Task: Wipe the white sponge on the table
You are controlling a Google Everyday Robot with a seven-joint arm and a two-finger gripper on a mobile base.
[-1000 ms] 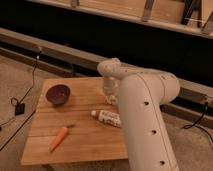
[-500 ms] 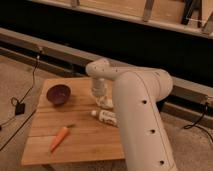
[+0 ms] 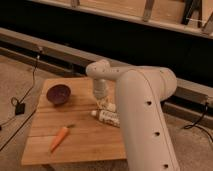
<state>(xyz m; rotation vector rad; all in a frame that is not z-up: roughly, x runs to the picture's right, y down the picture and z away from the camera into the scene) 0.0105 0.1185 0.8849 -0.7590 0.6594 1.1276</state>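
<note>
Presently, the gripper (image 3: 102,101) is seen lowered over the far right part of the table (image 3: 87,146), pointing downward from the wrist of the thick white arm (image 3: 145,120), which fills the right side of the view. Whether the gripper is grasping anything cannot be told, as its tip is blurred against the wood. A small pale shape, possibly the white sponge (image 3: 109,106), is seen right at the gripper's lower end, resting on the table; contact between the two cannot be confirmed. Just beneath that shape, a long white bottle (image 3: 107,118) is laid on its side, its cap end turned to the left. A dark purple bowl (image 3: 58,94) is set upright near the table's far left corner, well apart from the gripper. An orange carrot (image 3: 59,138) is laid slantwise on the near left part of the boards, apart from everything else. On the floor to the left, a black cable (image 3: 26,96) is run to a small black box (image 3: 19,107).
</note>
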